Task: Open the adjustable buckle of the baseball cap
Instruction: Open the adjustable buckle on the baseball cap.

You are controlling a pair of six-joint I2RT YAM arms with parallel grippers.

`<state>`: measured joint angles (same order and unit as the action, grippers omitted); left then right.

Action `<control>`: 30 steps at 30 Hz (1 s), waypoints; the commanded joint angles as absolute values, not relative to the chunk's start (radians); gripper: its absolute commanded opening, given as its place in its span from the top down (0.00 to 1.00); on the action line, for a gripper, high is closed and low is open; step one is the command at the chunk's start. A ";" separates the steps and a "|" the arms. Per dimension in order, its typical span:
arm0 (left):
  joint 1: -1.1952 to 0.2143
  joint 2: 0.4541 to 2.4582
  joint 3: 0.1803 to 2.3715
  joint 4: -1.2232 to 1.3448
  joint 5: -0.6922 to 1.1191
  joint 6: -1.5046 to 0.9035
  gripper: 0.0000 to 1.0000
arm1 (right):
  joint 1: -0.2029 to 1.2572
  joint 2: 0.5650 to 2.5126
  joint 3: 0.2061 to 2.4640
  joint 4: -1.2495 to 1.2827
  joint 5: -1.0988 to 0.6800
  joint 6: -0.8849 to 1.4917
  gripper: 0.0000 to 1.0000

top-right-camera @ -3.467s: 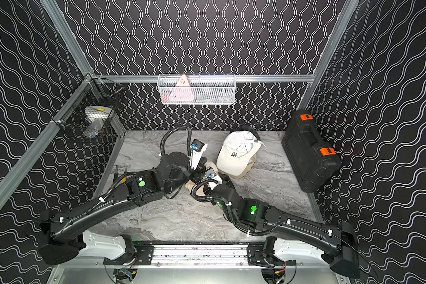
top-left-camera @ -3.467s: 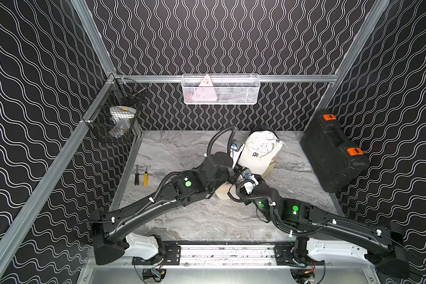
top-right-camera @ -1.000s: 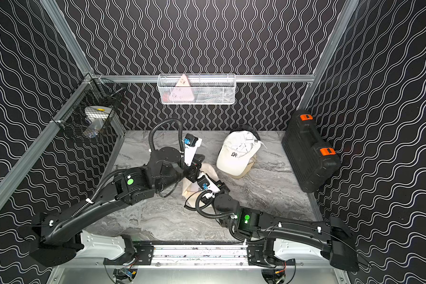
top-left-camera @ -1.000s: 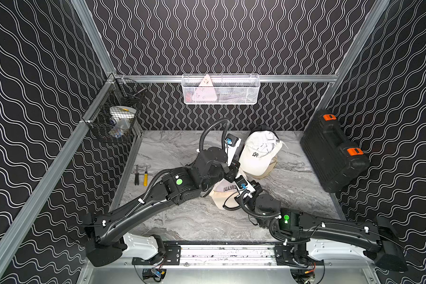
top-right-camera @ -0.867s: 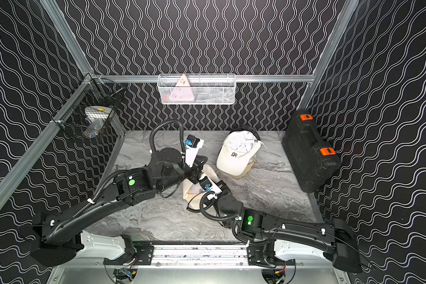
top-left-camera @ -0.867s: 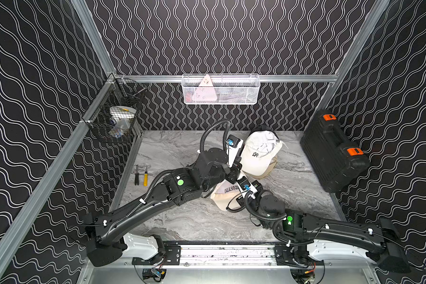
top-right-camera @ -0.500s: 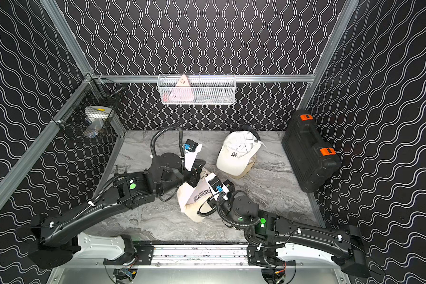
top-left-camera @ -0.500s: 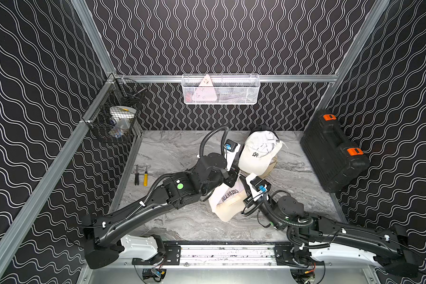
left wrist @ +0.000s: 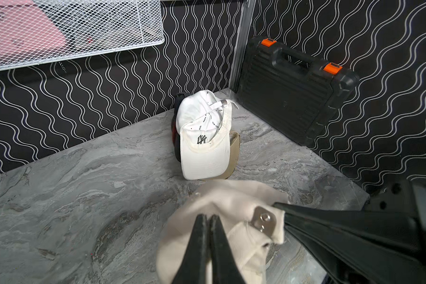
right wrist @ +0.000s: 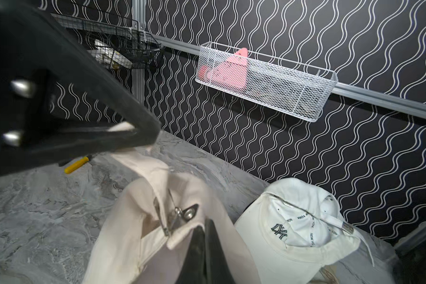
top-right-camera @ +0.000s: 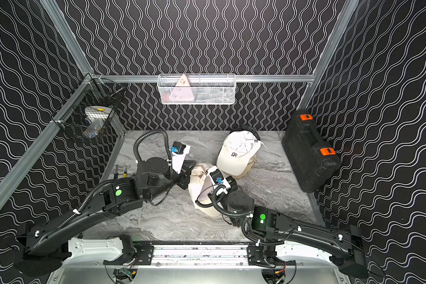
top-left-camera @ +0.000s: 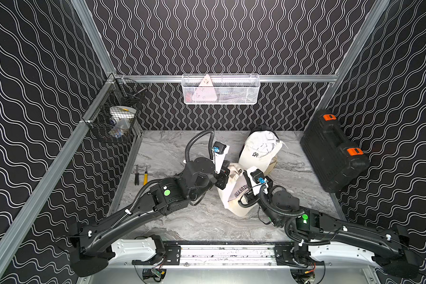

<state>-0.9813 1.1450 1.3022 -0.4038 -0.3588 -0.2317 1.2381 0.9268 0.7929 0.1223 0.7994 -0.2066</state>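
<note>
Both grippers clamped on the cream cap (top-left-camera: 234, 191), with the buckle between them and not clearly open.

At my left gripper (left wrist: 208, 222) the jaws are pressed together on the cap's back band. The metal buckle (left wrist: 263, 222) sits just beside the tips, toward the right gripper (right wrist: 203, 227), which pinches the fabric next to the clasp. I judge this the pulling-apart step, though I cannot tell whether the clasp plate is lifted. The next move calls for a steady pull along the strap, neither pinch slipping. Beyond the tips is the white cap stack (left wrist: 203, 137) and, farther off, the black tool case (left wrist: 290, 86).
</note>
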 commanded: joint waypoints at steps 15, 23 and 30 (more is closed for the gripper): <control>-0.980 1.128 1.236 -0.372 -0.399 -0.202 1.00 | 1.064 0.944 0.899 -0.123 0.667 0.040 1.00; -0.980 1.094 1.194 -0.312 -0.412 -0.159 0.37 | 1.045 1.014 1.021 -0.307 0.645 0.130 1.00; -0.981 1.052 1.157 -0.275 -0.428 -0.123 0.33 | 0.960 1.160 1.244 -0.604 0.500 0.256 1.00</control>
